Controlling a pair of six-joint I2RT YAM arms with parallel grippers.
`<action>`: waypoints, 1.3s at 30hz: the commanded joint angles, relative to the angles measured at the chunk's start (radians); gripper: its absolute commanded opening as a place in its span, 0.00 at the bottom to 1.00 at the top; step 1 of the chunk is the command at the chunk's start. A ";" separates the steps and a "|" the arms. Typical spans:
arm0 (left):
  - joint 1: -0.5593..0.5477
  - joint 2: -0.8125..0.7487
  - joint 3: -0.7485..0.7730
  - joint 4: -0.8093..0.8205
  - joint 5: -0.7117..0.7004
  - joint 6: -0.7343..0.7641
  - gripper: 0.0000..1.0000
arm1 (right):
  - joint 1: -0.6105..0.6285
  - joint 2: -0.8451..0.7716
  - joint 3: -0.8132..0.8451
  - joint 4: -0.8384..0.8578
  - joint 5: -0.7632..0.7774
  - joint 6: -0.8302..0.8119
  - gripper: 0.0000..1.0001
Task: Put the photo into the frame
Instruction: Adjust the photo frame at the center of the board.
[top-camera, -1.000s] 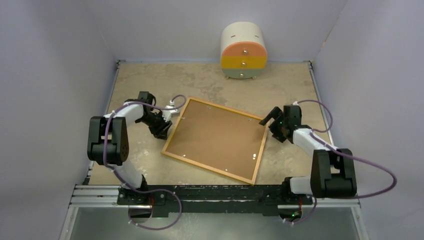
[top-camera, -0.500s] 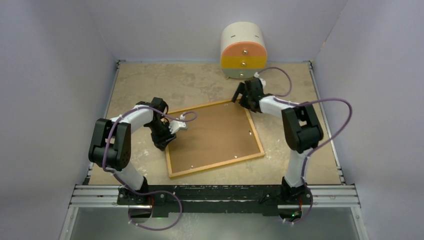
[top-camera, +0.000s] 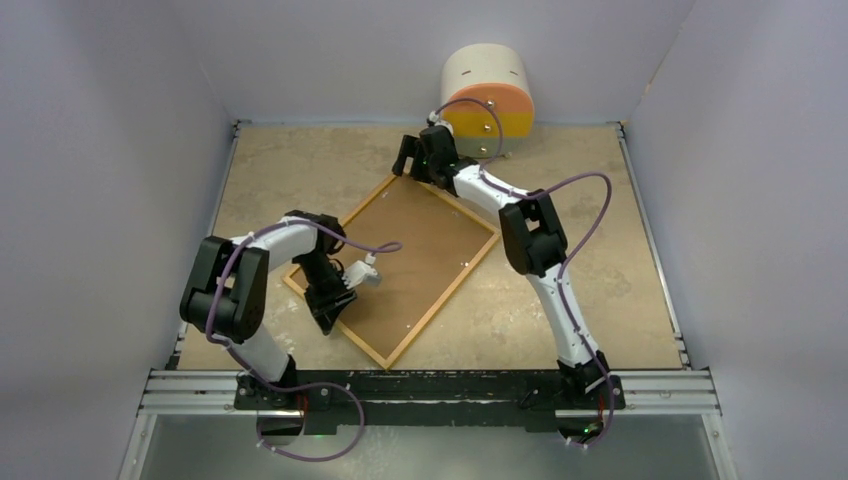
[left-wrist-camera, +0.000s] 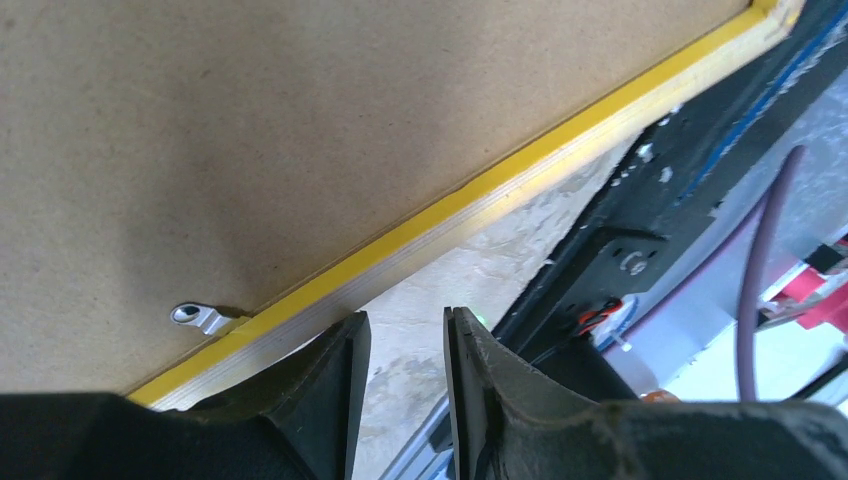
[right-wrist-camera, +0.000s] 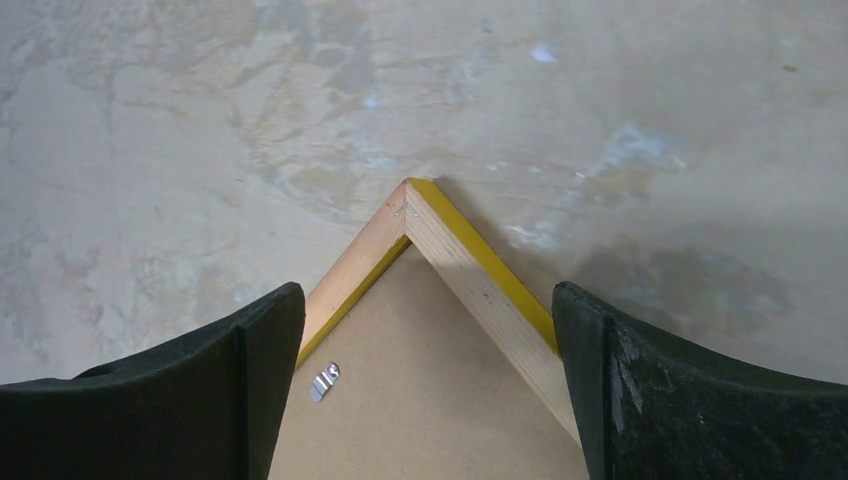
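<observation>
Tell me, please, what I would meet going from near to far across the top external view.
Left gripper → frame, lying back-up → right gripper, open around its far corner → drawer cabinet by the back wall.

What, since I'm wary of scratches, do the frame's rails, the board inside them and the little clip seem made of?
The frame: light bare wood, judging by the grain lines on its back, with opaque yellow paint along the edges. The backing board: probably matte brown hardboard or fibreboard, since it is even and shows no grain. The clip: likely metal, as it is silvery and reflective.
</observation>
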 joint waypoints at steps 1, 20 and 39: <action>-0.092 -0.009 0.065 0.253 0.236 0.008 0.39 | 0.124 0.025 0.083 -0.216 -0.236 0.035 0.95; 0.317 0.023 0.500 -0.011 0.168 0.155 0.56 | 0.055 -0.553 -0.429 -0.222 -0.054 -0.040 0.99; 0.434 0.270 0.313 0.273 0.132 -0.010 0.36 | 0.022 -1.141 -1.243 -0.117 -0.194 0.211 0.99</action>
